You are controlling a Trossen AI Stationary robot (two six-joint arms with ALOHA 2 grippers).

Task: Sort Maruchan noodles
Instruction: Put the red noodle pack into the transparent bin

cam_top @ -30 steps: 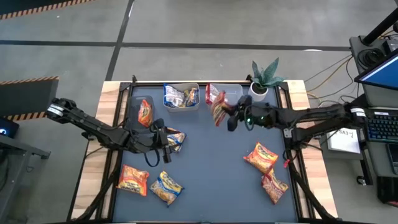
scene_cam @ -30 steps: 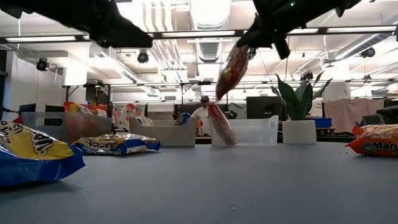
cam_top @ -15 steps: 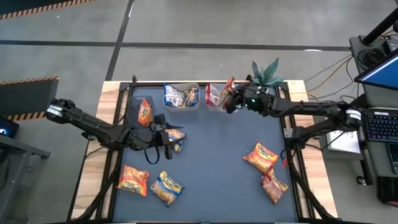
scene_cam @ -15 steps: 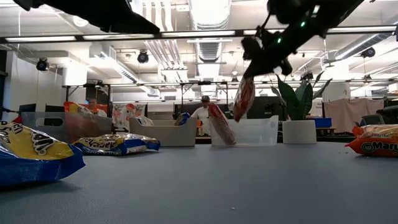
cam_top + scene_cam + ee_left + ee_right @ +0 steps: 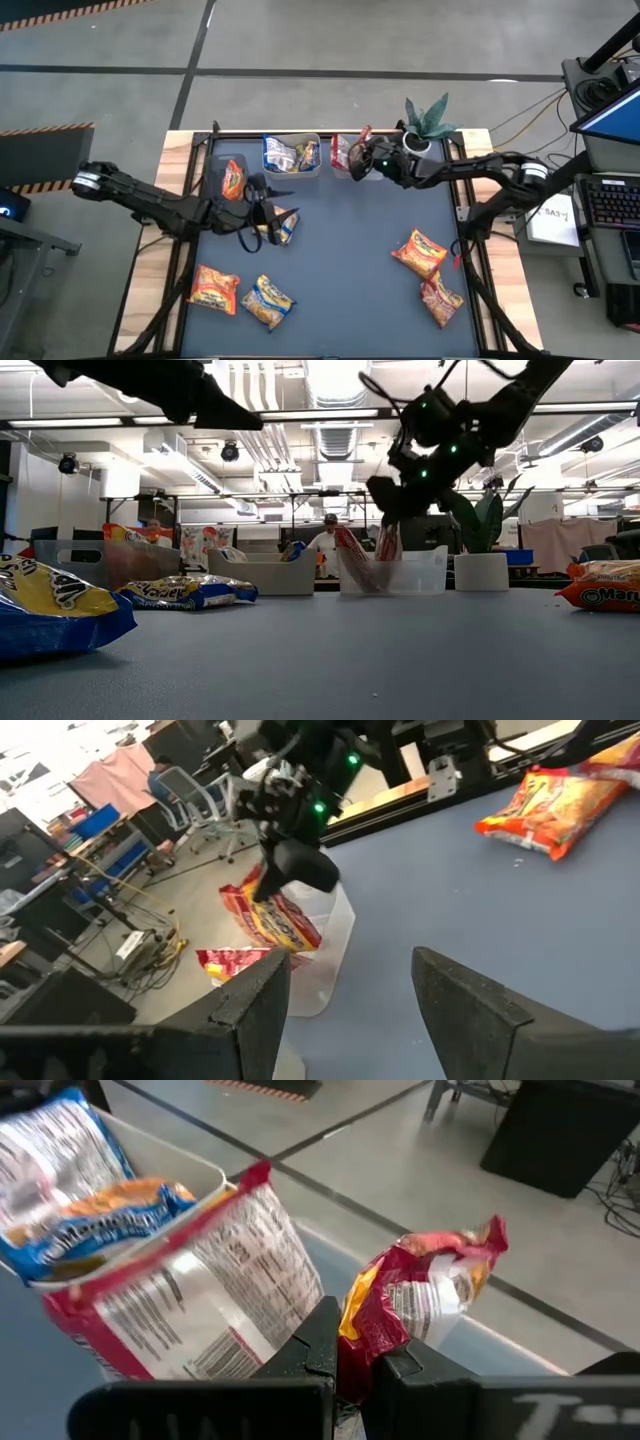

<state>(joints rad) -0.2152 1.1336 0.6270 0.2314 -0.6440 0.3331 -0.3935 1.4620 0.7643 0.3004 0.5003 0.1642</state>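
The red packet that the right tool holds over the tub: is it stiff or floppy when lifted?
Probably floppy: the red packet crumples where the right tool pinches it. It hangs down from the grip into the tub, so it seems light. It may swing.

A grey-blue table [image 5: 340, 250] carries three tubs [image 5: 292, 168] and a potted plant [image 5: 420, 140] along its far edge. Loose noodle packets [image 5: 215, 288] lie at its near left, and others [image 5: 420, 254] at its near right.
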